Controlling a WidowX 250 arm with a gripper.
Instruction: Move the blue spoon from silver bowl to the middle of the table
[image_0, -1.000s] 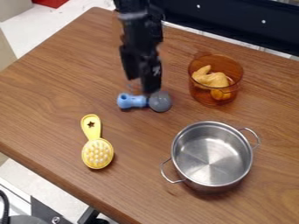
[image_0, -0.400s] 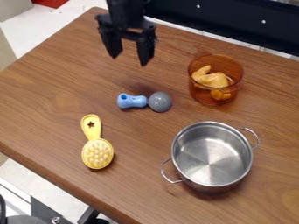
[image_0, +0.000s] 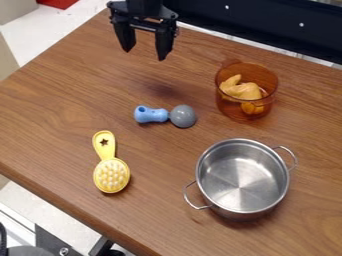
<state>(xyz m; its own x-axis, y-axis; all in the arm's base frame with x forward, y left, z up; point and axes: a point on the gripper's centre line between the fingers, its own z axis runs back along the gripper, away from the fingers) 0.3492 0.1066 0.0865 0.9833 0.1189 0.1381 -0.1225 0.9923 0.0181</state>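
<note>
Camera view: the blue spoon (image_0: 152, 115) lies on the tabletop (image_0: 60, 105), near its middle and out of the silver pot (image_0: 242, 175). Its blue handle points to the left side of the view, and its rounded grey end to the right. The black gripper (image_0: 144, 54) hangs at the top edge of the view, raised over the far part of the tabletop, its fingers (image_0: 163, 44) spread wide with nothing between them. They point down, well apart from the spoon, which lies lower in the view than both tips; the handle sits roughly below the gap between them.

The silver pot stands upright at the lower right, apart from the spoon, with two looped handles. Beyond it, near the view's right side, stands a clear amber pot (image_0: 226, 109) with yellow-tan pieces (image_0: 242, 91) in it. A yellow brush (image_0: 111, 175) lies nearer the front edge, bristles up.
</note>
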